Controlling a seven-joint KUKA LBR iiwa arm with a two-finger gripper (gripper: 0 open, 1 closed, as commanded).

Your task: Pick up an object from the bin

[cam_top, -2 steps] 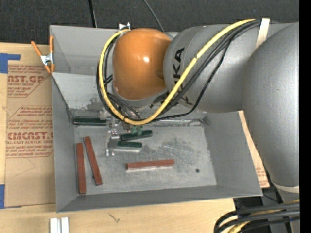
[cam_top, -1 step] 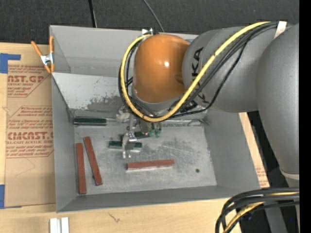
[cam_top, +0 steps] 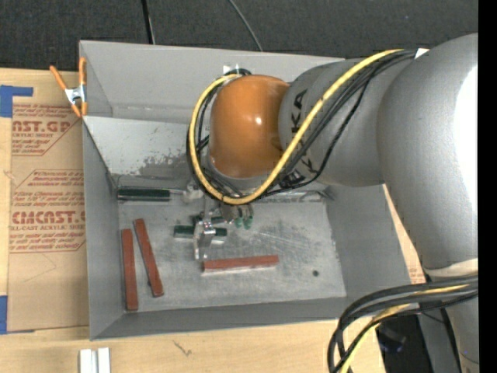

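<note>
My gripper point(cam_top: 205, 238) hangs low over the middle of the bin floor, under the orange wrist cover. A small dark green piece point(cam_top: 185, 229) lies right at its left side, touching or nearly touching it. Just below the gripper a reddish-brown flat stick point(cam_top: 239, 263) lies crosswise on the floor. Whether anything is held is hidden by the gripper body.
Two more reddish-brown sticks point(cam_top: 128, 269) point(cam_top: 148, 257) lie side by side near the bin's left wall. A dark green pen-like rod point(cam_top: 144, 195) rests along the foot of the sloping back wall. The arm covers the bin's right and back.
</note>
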